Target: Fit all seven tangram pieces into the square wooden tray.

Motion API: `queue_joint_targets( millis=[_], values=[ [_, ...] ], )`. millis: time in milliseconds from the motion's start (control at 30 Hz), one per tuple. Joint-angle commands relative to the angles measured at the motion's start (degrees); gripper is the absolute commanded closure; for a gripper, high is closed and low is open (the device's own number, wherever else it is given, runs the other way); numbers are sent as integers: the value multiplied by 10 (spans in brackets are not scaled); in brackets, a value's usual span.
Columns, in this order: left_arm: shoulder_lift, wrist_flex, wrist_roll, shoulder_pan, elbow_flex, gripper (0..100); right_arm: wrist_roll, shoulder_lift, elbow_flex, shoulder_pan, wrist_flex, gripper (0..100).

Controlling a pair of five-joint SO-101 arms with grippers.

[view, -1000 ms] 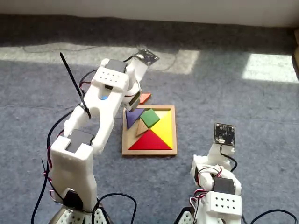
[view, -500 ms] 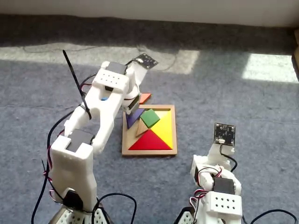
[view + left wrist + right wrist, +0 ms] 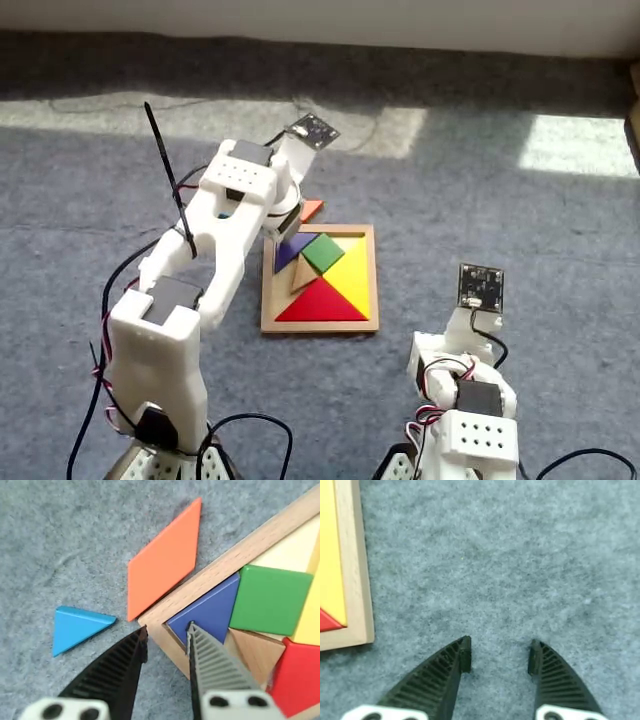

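Observation:
The square wooden tray [image 3: 320, 326] lies mid-carpet with red [image 3: 320, 302], yellow [image 3: 352, 277], green [image 3: 322, 253], tan [image 3: 300, 277] and dark blue [image 3: 290, 250] pieces in it. In the left wrist view the dark blue triangle [image 3: 207, 612] lies flat in the tray's corner beside the green square [image 3: 270, 599]. My left gripper [image 3: 166, 628] is open and straddles the corner of the tray's rim [image 3: 250, 537], one fingertip on the blue triangle's point. An orange parallelogram [image 3: 162, 560] and a light blue triangle [image 3: 77, 627] lie on the carpet outside that corner. My right gripper [image 3: 500, 656] is open over bare carpet.
A pale bare patch of tray floor [image 3: 290, 550] shows beside the green square. The right wrist view catches the tray's near corner [image 3: 355, 580]. The orange parallelogram [image 3: 311, 210] pokes out past the left arm [image 3: 235, 215]. Grey carpet lies all around.
The dark blue triangle has settled from a skewed position over the tray's edge into the tray's corner. The left arm has moved slightly down. The right arm has not moved.

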Motion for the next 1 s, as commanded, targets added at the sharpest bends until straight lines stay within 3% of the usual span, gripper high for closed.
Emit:
queue_joint_targets(
  millis=[0, 167, 367, 600, 733, 967],
  values=[
    [-46, 9, 40, -1, -5, 850, 5, 0, 9, 13, -15, 796],
    [-163, 56, 62, -15, 4, 850, 5, 0, 9, 13, -15, 796],
    [-286, 58, 94, -53, 78, 850, 5, 0, 9, 13, -15, 796],
    [-296, -11, 91, -102, 158, 828, 5, 0, 9, 13, -15, 796],
    [-295, -40, 36, -85, 164, 729, 5, 0, 9, 13, -15, 796],
    [-219, -45, -43, -36, 85, 745, 5, 0, 9, 13, -15, 796]
  ],
)
